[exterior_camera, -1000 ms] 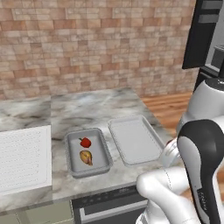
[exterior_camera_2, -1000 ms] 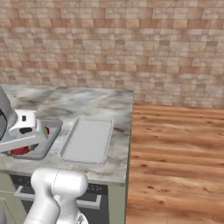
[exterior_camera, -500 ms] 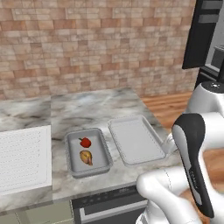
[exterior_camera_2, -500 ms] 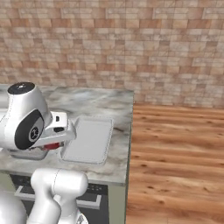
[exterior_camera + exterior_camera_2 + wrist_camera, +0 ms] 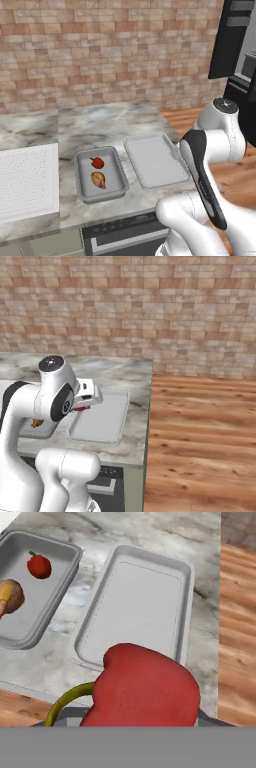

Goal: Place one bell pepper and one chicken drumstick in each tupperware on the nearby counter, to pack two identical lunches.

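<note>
Two grey rectangular tupperware containers lie side by side, close but apart, on the grey-white marbled stone counter (image 5: 110, 120), which runs along a tan brick wall (image 5: 100, 50) and ends at a wooden plank floor (image 5: 200, 441). On the counter's left part lies a white ribbed rectangular slab (image 5: 25, 180), just beside the narrower, deeper tupperware (image 5: 117, 172). A dark appliance front (image 5: 125, 235) sits under the counter edge. The white robot arm (image 5: 215, 145) bends in front of the counter's right end and hides part of the edge of the wider, shallower tupperware (image 5: 150, 165). In the right base view its round white joint covers most of the deeper container and the far left corner of the shallow one. Inside the deeper tupperware rest a small glossy red bell pepper (image 5: 97, 162) toward the wall end and a plump golden-tan chicken drumstick (image 5: 98, 180) toward the near end, close together. The shallow tupperware shows a bare floor. A second red bell pepper with a curved green stem (image 5: 147, 687) fills the lower hand view, clamped in the gripper (image 5: 80, 407); it hangs over the near rim of the shallow tupperware, blocking sight of that rim and the counter edge beneath it.
</note>
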